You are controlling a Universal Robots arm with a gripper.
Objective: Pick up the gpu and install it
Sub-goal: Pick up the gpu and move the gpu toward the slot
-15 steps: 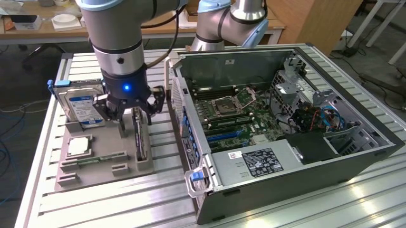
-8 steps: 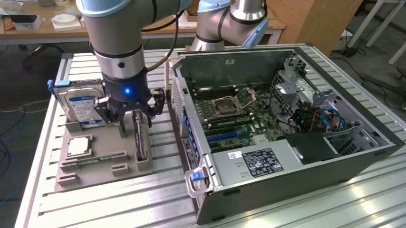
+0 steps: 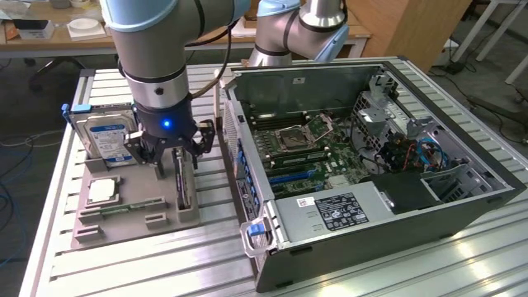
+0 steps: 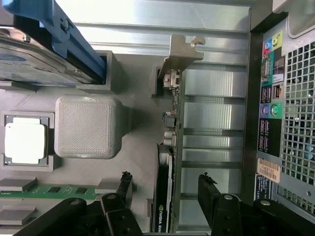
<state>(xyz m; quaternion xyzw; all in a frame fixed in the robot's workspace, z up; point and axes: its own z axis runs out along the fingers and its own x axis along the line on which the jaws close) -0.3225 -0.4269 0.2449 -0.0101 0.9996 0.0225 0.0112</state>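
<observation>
Lying open on the ribbed metal tabletop, the computer case stands at the exterior view's right. At the exterior view's left a grey holder sits beside it. Above it hangs the pincer, released, one jaw at each side of the gpu, which stands on its edge in the holder's slot, near the case.

The arm stands near upright on the exterior view's left, its wrist lit blue and pointing straight down, and below it the jaws stand spread wide, dark tips low, gripping nothing between them.
</observation>
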